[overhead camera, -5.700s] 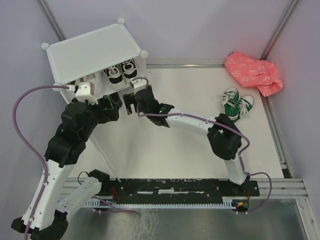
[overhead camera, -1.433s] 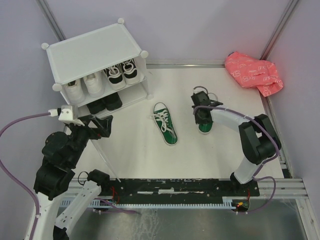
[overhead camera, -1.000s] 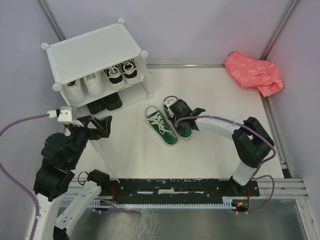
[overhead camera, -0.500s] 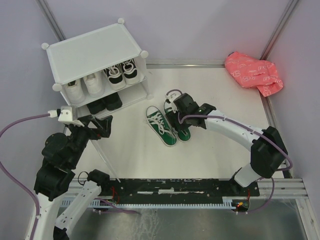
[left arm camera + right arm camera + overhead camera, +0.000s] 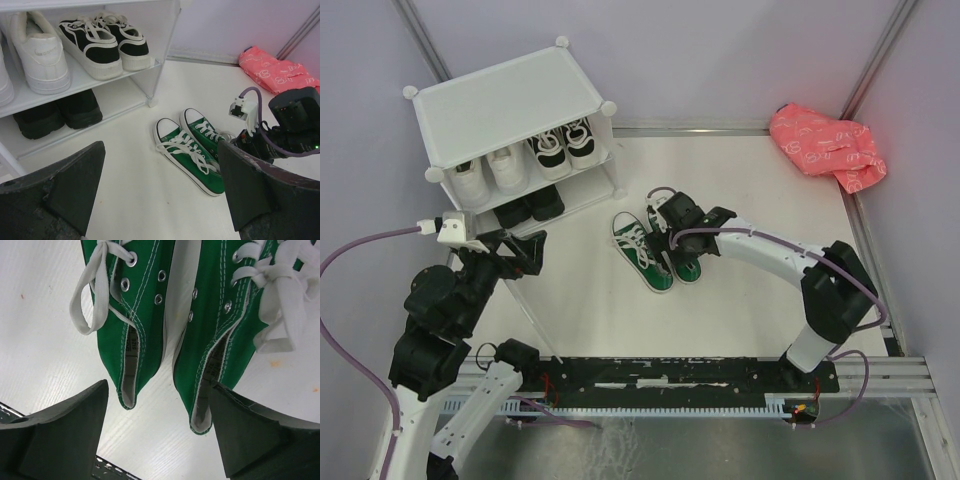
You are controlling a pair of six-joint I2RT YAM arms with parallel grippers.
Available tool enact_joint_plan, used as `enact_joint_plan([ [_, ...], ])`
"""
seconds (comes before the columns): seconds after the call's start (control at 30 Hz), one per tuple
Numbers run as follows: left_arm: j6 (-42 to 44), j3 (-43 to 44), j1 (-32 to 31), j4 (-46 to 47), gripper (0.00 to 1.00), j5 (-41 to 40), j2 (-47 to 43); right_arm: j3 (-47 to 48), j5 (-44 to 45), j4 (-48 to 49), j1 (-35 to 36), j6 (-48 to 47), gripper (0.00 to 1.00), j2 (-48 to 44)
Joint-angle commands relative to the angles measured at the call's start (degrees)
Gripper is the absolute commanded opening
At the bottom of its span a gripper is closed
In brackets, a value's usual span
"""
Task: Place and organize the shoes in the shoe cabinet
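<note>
Right gripper [image 5: 157, 387] hangs with its fingers [image 5: 65, 435] spread wide apart over the heel ends of a pair of green shoes [image 5: 131, 315], gripping nothing. In its wrist view both open heels lie in the gap between the two fingers, each finger standing just outside one shoe and apart from it. The toes and loose white laces point away from the gripper. From above, the same gripper [image 5: 682, 258] covers the middle of the shoe on its side, and the other green shoe [image 5: 642, 252] lies touching it, parallel, on the white table [image 5: 620, 320].

Left gripper [image 5: 159, 150] is likewise parted wide and empty, held up off the table and well back from the shoes. Straight ahead of it, framed between its fingers, sit the green shoes [image 5: 192, 157], with the right arm's wrist just beyond them. Ahead and to the left in that wrist view stands the cabinet [image 5: 167, 45], its front open. The upper shelf carries white sneakers [image 5: 37, 47] and, beside them on the side nearer the green pair, black sneakers [image 5: 102, 40] with white soles. Plain black shoes [image 5: 55, 112] rest on the level below.

Seen from overhead, the left gripper [image 5: 527, 252] hovers just in front of the cabinet [image 5: 505, 100]. A pink bundle [image 5: 825, 145] lies well beyond the right gripper, in the far corner.
</note>
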Motion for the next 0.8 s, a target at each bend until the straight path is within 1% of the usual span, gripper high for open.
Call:
enact_joint_plan([
  [0.0, -2.29, -1.41, -0.07, -6.32, 0.99, -0.06, 0.75, -0.43, 0.62, 2.41, 1.49, 1.41, 0.88, 0.45],
  [0.1, -2.21, -1.43, -0.03, -6.24, 0.99, -0.17, 0.9, -0.87, 2.81, 3.74, 1.52, 1.96, 0.86, 1.22],
  [0.33, -1.96, -1.35, -0.08, -6.23, 0.99, -0.39, 1.21, -1.16, 6.84, 7.52, 1.59, 4.88, 0.79, 4.55],
  [0.57, -1.53, -1.14, -0.06, -6.23, 0.99, -0.45, 1.58, -1.34, 9.64, 10.54, 1.58, 6.61, 0.76, 5.28],
  [0.77, -1.54, -1.33, -0.08, -6.08, 0.99, -0.39, 1.67, 0.71, 13.54, 9.05, 1.52, 6.28, 0.76, 5.88],
])
